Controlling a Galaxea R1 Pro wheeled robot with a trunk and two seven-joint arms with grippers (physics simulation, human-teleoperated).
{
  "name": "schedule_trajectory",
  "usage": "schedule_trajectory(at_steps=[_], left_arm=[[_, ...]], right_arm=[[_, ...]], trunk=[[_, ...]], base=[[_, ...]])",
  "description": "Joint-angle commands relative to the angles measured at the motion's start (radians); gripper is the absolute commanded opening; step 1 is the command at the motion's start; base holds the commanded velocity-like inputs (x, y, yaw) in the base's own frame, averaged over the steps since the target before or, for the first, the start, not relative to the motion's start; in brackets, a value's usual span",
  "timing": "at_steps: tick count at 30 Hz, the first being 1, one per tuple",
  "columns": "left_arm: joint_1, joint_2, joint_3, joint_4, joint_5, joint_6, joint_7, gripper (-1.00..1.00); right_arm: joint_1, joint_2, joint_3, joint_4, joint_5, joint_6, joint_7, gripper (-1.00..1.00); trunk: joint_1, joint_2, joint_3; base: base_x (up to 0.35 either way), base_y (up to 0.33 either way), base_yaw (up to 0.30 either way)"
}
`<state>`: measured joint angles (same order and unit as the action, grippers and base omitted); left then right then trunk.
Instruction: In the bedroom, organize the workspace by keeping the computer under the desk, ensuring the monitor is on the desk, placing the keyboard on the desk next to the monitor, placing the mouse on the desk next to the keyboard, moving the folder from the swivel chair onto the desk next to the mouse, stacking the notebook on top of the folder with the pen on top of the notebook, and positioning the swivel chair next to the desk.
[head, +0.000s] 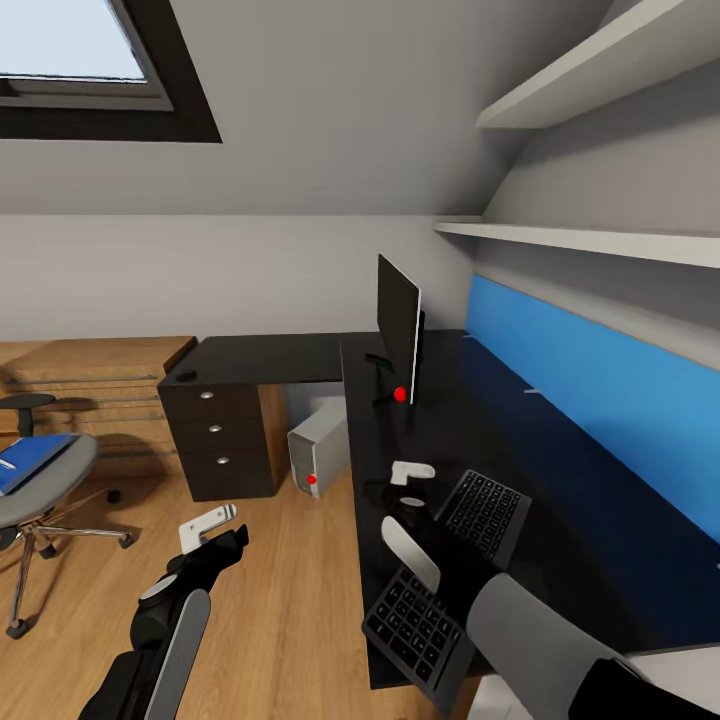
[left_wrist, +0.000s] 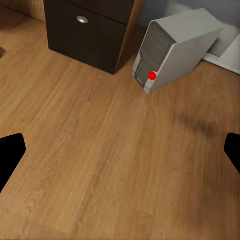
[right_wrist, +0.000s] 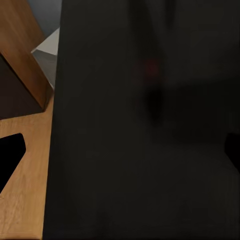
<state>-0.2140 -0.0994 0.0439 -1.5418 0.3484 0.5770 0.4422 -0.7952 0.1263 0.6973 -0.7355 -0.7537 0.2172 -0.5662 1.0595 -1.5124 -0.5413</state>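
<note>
Nearest in head view: left gripper (head: 212, 526) low over the wood floor (head: 280, 600), fingers spread, nothing between them; in left wrist view only dark fingertips (left_wrist: 11, 150) at both edges, floorboards between. Right gripper (head: 411, 484) over the near end of the desk (head: 560, 520), jaws apart, holding nothing; in right wrist view dark fingertips (right_wrist: 12, 150) at the edges, black desk top (right_wrist: 140, 150) between them. Keyboard (head: 455, 565) flat on the desk just under the right arm, running diagonally from the near front edge toward the blue wall panel (head: 600, 380), middle part hidden by the arm. Computer (head: 318, 450) on the floor beside the three-drawer unit (head: 215, 440), in the gap under the desk, tilted, red light low on the front; same tower in left wrist view (left_wrist: 175, 47), close to the drawer unit (left_wrist: 85, 30), grey corner also in right wrist view (right_wrist: 47, 55). Swivel chair (head: 45, 490) at far left, well apart from the desk, folder (head: 30, 462) lying on its seat. Monitor (head: 399, 335) upright on the desk near the inner corner, seen nearly edge-on, red dot at lower corner, well apart from the keyboard. Mouse (head: 186, 376) on the far wing of the desk above the drawers, near the left end. Light wooden chest (head: 95, 385) against the back wall behind the chair. Shelves (head: 600, 240) above the panel, skylight (head: 90, 70) top left.
</note>
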Motion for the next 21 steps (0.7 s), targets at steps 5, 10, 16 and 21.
schedule_trajectory(at_steps=[5,10,16,21], left_arm=[[-0.001,0.0,0.002,-0.002,0.011,0.003,0.008,1.0],[-0.001,0.0,0.007,-0.009,0.012,0.003,0.01,1.0],[-0.001,-0.001,0.017,-0.012,0.013,0.004,0.01,1.0],[-0.001,-0.002,0.023,-0.02,0.015,0.004,0.011,1.0]], right_arm=[[0.007,0.003,0.005,-0.001,-0.005,0.005,-0.001,1.0],[0.012,0.005,0.005,0.002,-0.008,0.006,0.027,1.0],[0.014,0.007,0.003,0.033,-0.044,0.009,0.061,1.0],[0.015,0.006,0.0,0.052,-0.14,0.013,0.072,1.0]], trunk=[[0.0,-0.001,-0.001],[0.0,-0.001,-0.001],[0.0,-0.001,-0.001],[0.0,-0.001,-0.001]], base=[[0.0,0.0,0.008],[0.0,0.0,0.002],[0.0,0.0,0.0],[0.0,0.0,0.0]])
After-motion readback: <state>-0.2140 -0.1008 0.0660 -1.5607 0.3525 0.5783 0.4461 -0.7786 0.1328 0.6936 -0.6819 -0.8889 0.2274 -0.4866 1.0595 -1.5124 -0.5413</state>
